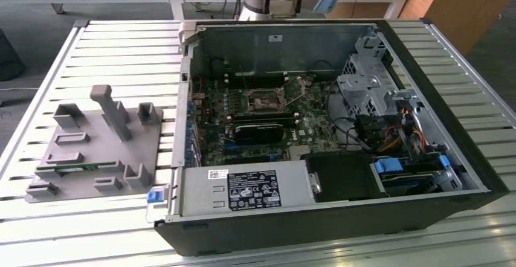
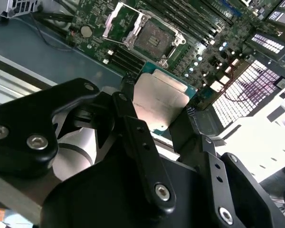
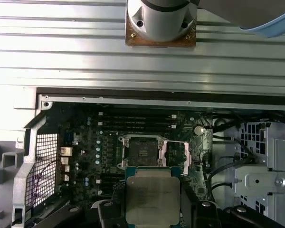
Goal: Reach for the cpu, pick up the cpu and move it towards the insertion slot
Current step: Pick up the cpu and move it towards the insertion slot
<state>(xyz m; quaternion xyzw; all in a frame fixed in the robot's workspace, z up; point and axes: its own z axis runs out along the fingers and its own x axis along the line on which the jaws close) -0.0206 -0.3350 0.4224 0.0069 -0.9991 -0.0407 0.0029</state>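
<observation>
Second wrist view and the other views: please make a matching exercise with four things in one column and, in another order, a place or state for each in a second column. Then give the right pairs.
Things:
1. cpu
2. insertion slot
3. grey tray
4. gripper

Places or states:
A. open, its metal frame lifted, dark centre bare
B. on the slatted table beside the computer case
C. held between two black fingers, above the motherboard
D. shut on the chip's edges

Pairs: 1-C, 2-A, 3-B, 4-D
</observation>
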